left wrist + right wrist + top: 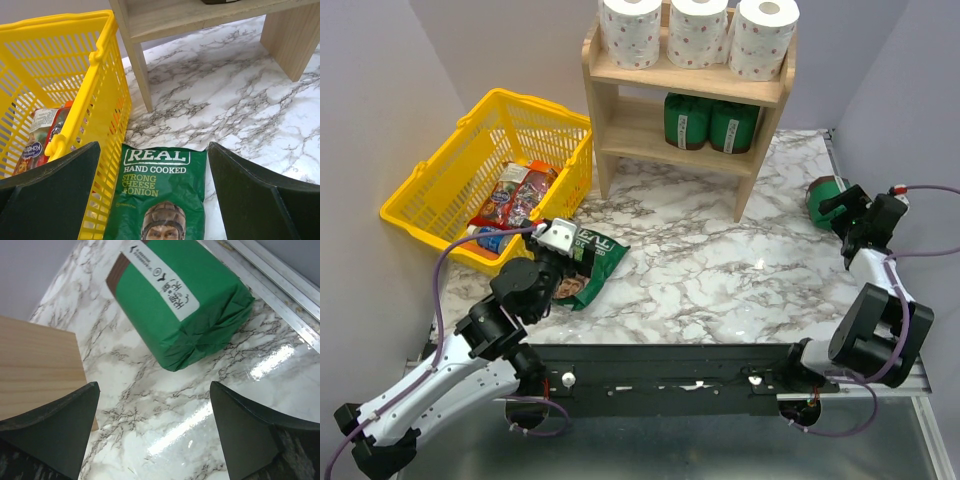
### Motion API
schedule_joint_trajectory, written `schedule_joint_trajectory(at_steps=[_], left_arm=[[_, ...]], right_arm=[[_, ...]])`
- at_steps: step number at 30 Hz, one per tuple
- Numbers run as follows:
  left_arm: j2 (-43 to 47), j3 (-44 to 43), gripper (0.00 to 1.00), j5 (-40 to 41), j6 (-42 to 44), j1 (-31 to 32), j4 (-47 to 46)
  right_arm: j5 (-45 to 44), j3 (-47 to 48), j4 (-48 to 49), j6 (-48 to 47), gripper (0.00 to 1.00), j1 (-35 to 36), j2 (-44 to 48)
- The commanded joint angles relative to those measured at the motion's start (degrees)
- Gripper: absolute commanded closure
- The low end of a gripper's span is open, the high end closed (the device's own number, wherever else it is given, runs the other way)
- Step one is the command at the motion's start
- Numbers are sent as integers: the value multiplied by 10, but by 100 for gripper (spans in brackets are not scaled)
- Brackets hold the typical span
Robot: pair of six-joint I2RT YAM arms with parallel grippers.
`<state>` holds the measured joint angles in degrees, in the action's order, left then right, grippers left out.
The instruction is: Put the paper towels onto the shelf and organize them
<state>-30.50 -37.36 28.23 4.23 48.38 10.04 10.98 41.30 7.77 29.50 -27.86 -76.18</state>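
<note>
The three paper towels (698,30) stand upright side by side on top of the shelf (690,82), long axes vertical, cores pointing up, far ahead of both jaws. The left jaws gape wide, empty, over a crisp bag (160,195). The right jaws are likewise wide and empty, with a green package (185,305) just ahead.

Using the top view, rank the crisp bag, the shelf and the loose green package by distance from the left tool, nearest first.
1. crisp bag, right beside the left tool.
2. shelf, back centre.
3. loose green package, far right edge.
</note>
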Motion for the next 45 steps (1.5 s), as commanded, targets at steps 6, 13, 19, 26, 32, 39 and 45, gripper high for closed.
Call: schedule_joint_trajectory(at_steps=[6,13,19,26,32,39,45], left_arm=[[-16,-3,1,5,-1,-3,0],[-26,-2,1,8,3,-3,-4],[-35,-1,1,4,4,-3,-8],[-34,-1,1,3,6,-2,-7],[-34,-2,1,2,5,-2,-12],[-36,-2,1,2,6,-3,-12],[-36,-1,1,2,8,-3,-13]], right_arm=[[-32,48,37,61,2,-3,-77],[-35,28,138,62,1,-3,-107],[-35,29,171,72,0,-3,-143],[-36,16,209,99,0,-3,-161],[-31,14,243,115,0,-3,-182],[-29,33,210,140,0,-3,-198],[-40,50,182,141,0,-4,-202]])
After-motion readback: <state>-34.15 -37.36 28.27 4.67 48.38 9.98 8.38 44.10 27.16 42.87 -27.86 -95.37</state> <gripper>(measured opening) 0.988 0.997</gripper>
